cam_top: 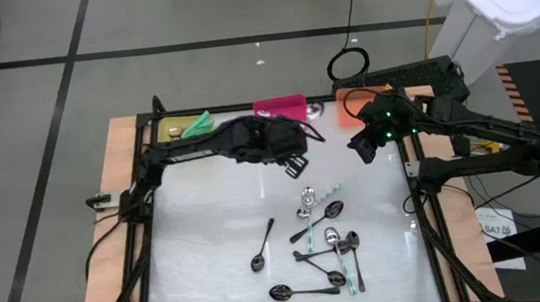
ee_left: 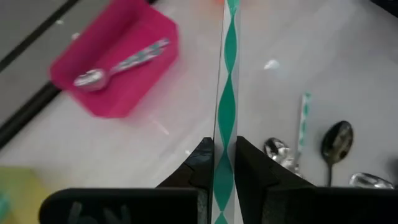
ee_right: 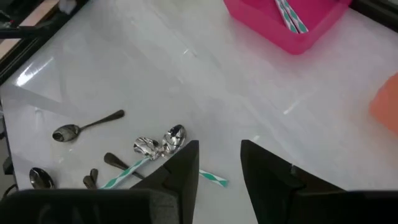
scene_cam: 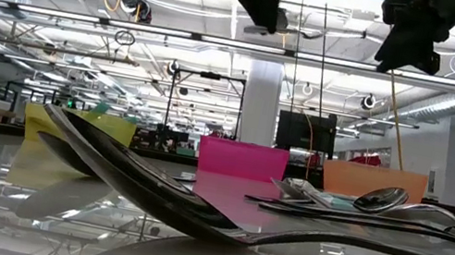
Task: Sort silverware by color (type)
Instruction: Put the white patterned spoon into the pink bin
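My left gripper (ee_left: 224,169) hangs above the table's far middle (cam_top: 297,164), near the pink bin (cam_top: 280,107), and is shut on a teal-and-white patterned spoon handle (ee_left: 227,74). My right gripper (ee_right: 220,163) hovers open and empty over the table's far right (cam_top: 360,148). A pile of spoons (cam_top: 326,244), some silver, some dark and some teal-handled, lies flat on the white table. One dark spoon (cam_top: 262,246) lies apart to its left. Another patterned spoon (ee_left: 118,65) lies inside the pink bin. My left gripper pinches the teal-and-white handle (ee_left: 224,146) between its two fingers (ee_left: 200,163). The handle runs along the fingers and sticks out well past their tips. The spoon is lifted clear of the table. Its bowl shows in the high view.
Three bins stand in a row at the table's far edge: yellow (cam_top: 179,128) with something green in it, pink, and orange (cam_top: 349,100). A white lidded bin (cam_top: 485,18) stands off the table at far right. Bare white surface (cam_top: 198,229) spreads left of the spoons.
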### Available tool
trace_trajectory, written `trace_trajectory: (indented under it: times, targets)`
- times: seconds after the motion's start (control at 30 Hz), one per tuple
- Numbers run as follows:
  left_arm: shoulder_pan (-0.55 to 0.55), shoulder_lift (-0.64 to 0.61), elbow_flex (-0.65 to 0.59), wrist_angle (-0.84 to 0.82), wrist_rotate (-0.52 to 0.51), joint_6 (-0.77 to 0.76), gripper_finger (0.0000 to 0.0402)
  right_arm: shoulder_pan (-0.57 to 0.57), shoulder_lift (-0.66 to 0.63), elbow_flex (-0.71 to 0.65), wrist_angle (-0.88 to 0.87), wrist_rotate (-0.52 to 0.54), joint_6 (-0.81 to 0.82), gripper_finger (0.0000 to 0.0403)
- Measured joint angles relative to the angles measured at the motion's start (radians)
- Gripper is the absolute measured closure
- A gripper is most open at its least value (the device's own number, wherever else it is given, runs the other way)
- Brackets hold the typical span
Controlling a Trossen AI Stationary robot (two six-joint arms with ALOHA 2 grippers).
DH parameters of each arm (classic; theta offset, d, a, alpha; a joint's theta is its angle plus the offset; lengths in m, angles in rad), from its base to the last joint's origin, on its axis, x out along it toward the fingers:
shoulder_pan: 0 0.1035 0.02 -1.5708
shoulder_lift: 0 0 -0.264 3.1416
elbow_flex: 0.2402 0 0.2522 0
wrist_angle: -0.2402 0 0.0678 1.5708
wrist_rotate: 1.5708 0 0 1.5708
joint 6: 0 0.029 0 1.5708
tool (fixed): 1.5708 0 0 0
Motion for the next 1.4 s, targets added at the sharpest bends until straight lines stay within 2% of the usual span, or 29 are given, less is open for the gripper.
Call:
trace_trajectory:
  times: [0.3, 0.5, 0.63, 0.73, 0.9, 1.03, 1.17, 1.4]
  targets:
    - [0.016, -0.065, 0.002, -0.117, -0.194, -0.057, 0.0364, 0.002, 0.004, 0.0, 0.023, -0.005, 0.006, 0.0287]
    - [0.029, -0.061, 0.001, -0.117, -0.174, -0.056, 0.0364, 0.002, 0.004, 0.0, 0.078, -0.007, 0.014, 0.0287]
    - [0.017, -0.061, 0.001, -0.005, -0.112, -0.044, 0.0364, 0.002, 0.003, 0.0, 0.117, -0.006, 0.031, 0.0287]
    - [0.002, -0.061, 0.001, 0.053, -0.106, -0.045, 0.0364, 0.002, 0.003, 0.0, 0.12, -0.006, 0.031, 0.0287]
    - [-0.025, -0.081, 0.001, 0.029, -0.118, -0.07, 0.0364, 0.007, 0.003, 0.0, 0.133, -0.005, 0.031, 0.0287]
    - [-0.053, -0.091, -0.001, -0.096, -0.191, -0.078, 0.0364, 0.022, 0.002, 0.0, 0.161, -0.005, 0.031, 0.0287]
    - [-0.065, -0.096, -0.092, -0.125, -0.241, -0.115, 0.0364, 0.027, 0.002, 0.0, 0.165, 0.001, 0.027, 0.0287]
    - [-0.096, -0.092, -0.316, -0.107, -0.202, -0.129, 0.0364, 0.027, -0.016, 0.0, 0.136, -0.001, 0.01, 0.0287]
